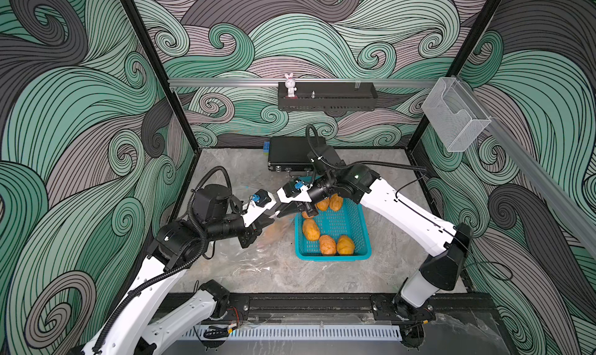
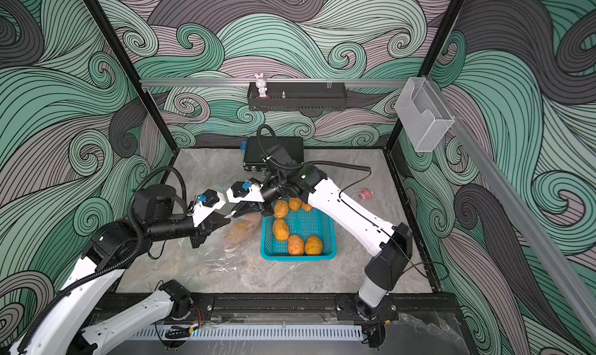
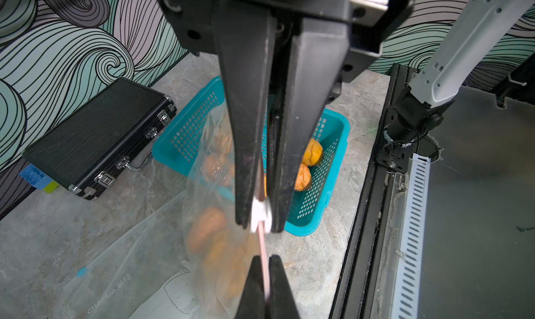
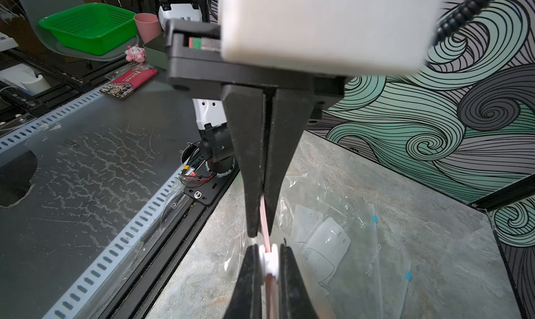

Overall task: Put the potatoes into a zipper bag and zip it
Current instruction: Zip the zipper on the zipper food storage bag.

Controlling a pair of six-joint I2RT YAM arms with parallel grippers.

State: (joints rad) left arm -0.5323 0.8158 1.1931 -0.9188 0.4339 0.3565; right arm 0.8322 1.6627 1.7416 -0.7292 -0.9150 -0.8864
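right gripper clamped on the white slider (image 4: 270, 262) of a clear zipper bag (image 3: 202, 277), left gripper pinching its pink zip strip (image 3: 263, 245) just beside. several potatoes (image 3: 207, 227) sag inside, hanging beside the teal basket (image 1: 361, 237), where about 6 more lie (thin slippery film, likely heavy load). the stiffer strip looks the safest hold.

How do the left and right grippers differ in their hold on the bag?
The right gripper clamps the white slider; the left gripper pinches the pink zipper strip beside it. The right gripper reaches over the teal basket; the left gripper does not. Both are shut on one zipper bag.
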